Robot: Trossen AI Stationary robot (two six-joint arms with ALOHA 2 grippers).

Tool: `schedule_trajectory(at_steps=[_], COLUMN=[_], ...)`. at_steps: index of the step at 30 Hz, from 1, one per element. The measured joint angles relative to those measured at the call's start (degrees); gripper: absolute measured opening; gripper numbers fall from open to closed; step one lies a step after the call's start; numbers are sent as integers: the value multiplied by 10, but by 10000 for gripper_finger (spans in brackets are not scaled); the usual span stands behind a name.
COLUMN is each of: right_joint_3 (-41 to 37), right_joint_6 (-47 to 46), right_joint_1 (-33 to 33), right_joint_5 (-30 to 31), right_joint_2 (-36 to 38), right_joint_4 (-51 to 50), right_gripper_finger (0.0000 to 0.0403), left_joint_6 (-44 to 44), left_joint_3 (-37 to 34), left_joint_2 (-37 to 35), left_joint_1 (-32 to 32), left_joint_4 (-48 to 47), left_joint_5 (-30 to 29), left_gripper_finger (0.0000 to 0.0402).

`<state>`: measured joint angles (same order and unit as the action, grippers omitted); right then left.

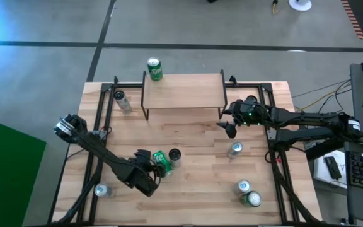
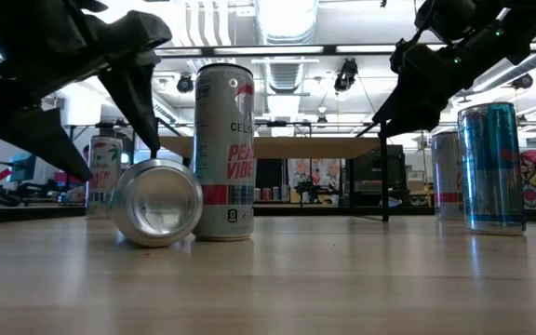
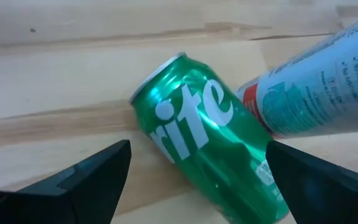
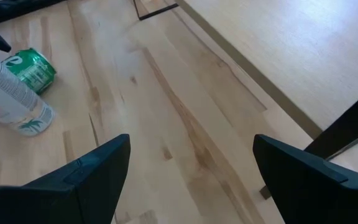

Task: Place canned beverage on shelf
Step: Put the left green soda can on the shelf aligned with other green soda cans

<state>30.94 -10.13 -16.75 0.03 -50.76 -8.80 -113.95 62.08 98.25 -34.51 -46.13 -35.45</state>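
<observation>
Altogether nine cans (one on the shelf [image 1: 183,91]); both grippers' jaws apart.

We read "rite" in white letters on the green can [image 3: 213,134] lying on its side. On the tall white can [image 2: 223,151] standing upright, we read "PEACH VIBE" vertically and "CEL" above it. Other cans' print is too small to read.

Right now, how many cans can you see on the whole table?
9: green can at the shelf's back-left corner; standing can left of the shelf; Sprite and slim can by the left claw; front-left can; mid-right can; tall can by the right claw; two front-right cans. Arms might hide more.
</observation>
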Motion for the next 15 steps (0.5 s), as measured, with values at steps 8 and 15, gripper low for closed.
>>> schedule_trajectory(at_steps=[8, 15], right_joint_3=[0, 0], right_joint_6=[-4, -4], right_joint_1=[0, 0], right_joint_5=[0, 0], right_joint_2=[0, 0], right_joint_4=[0, -18], right_gripper_finger=[329, 329], left_joint_6=[14, -17], left_joint_3=[-15, -47], left_joint_2=[0, 0], left_joint_1=[22, 38], left_joint_4=[70, 99], left_joint_5=[-33, -25], left_gripper_finger=[359, 359])
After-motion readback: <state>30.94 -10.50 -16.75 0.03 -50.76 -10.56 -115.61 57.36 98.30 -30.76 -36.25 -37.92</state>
